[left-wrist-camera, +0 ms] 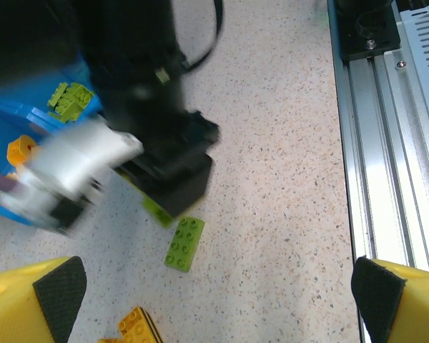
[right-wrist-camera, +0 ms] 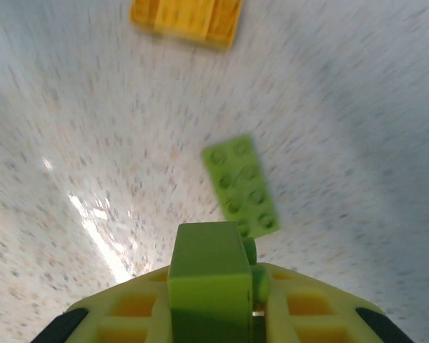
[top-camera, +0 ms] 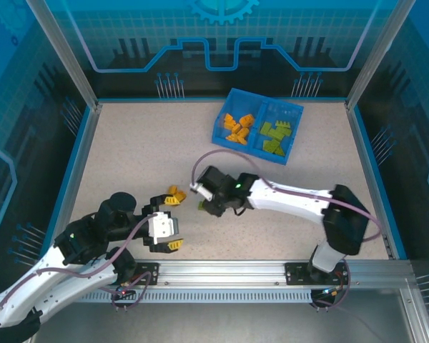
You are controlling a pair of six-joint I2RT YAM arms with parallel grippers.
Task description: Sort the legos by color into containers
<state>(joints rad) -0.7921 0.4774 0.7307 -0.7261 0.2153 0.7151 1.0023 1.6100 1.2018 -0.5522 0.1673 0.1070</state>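
Mostly there. The shallow translucent blue plastic tray [top-camera: 292, 113] at the far side of the speckled table [top-camera: 129, 150] has a pile of small orange studded bricks [top-camera: 239, 127] in its left compartment. A pile of light green studded bricks [top-camera: 275, 136] sits in the right one, with no mixing that I can see. Out on the table: one flat light green eight-stud brick [right-wrist-camera: 241, 186] lying loose, and a small clump of orange bricks [right-wrist-camera: 186, 18] just beyond it. Right gripper [top-camera: 203, 204] is clamped on another light green brick [right-wrist-camera: 204, 268], low over the table just beside the loose one and well short of the tray. Left gripper [left-wrist-camera: 216, 289] is spread wide with nothing between its pads [left-wrist-camera: 57, 286], hanging over the table near the clump. My read is three or four pieces to go: held green into the right compartment, loose green after it, then the orange. Hard to read: the right wrist view is motion-smeared, so I can't count the clump, but the held brick is clear of the table. In the left wrist view the right arm is a blur across part of the tray, and the clump is cut off at the bottom edge.
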